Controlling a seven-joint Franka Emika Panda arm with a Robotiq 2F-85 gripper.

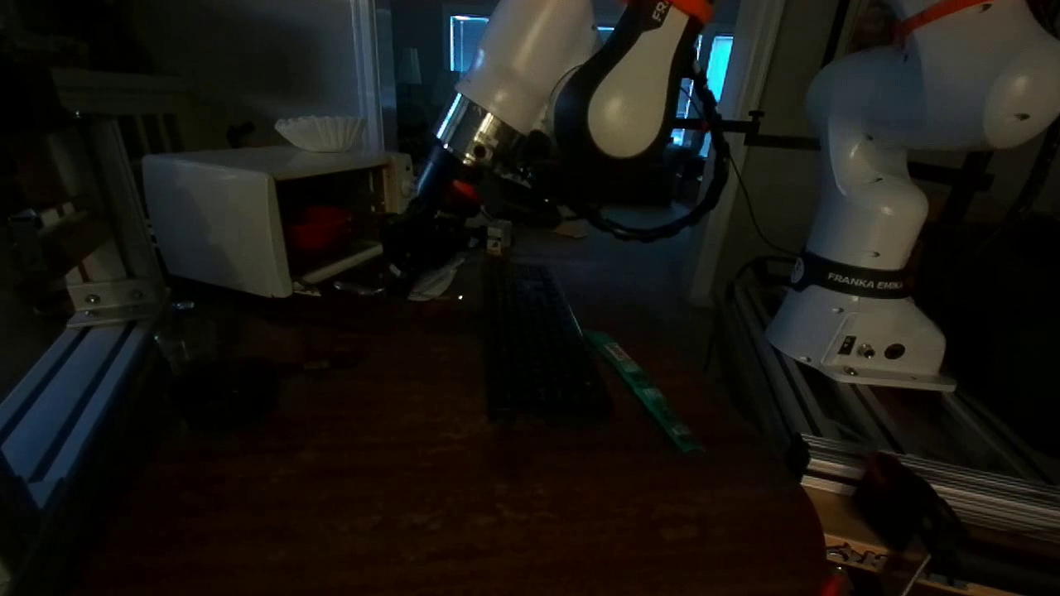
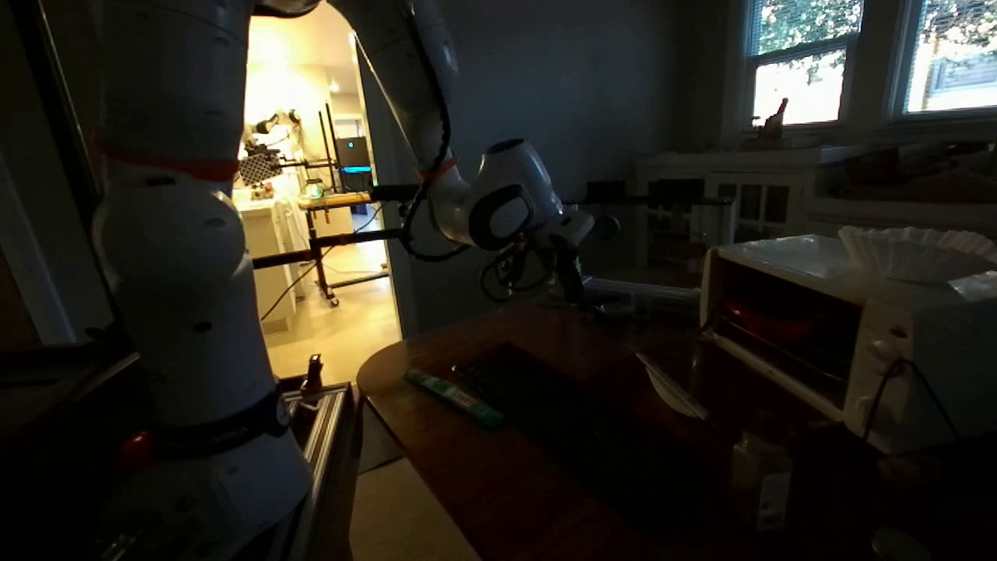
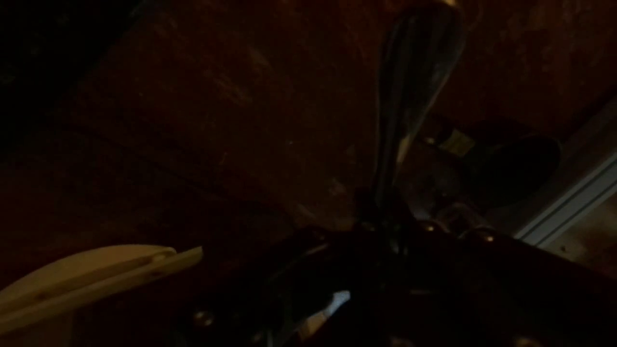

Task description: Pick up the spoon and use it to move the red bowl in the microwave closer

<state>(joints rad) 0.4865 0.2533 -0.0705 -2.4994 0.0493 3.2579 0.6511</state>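
The white microwave (image 1: 215, 219) stands open at the table's far side; it also shows in an exterior view (image 2: 903, 405). The red bowl (image 1: 319, 229) sits in its dark cavity and shows dimly in an exterior view (image 2: 767, 319). My gripper (image 3: 383, 209) is shut on the metal spoon (image 3: 417, 72), whose widened end sticks out ahead of the fingers in the wrist view. In an exterior view the gripper (image 1: 411, 269) hangs low in front of the microwave's opening, apart from the bowl. The spoon's other end is hidden, and the fingers are very dark.
A white paper filter (image 1: 321, 135) lies on the microwave. A black keyboard (image 1: 542, 343) and a green packet (image 1: 646, 393) lie on the table. A dark round object (image 1: 222, 389) is near the metal rail (image 1: 70, 397). A pale flat object (image 2: 671, 387) and a clear bottle (image 2: 762, 475) stand near the microwave.
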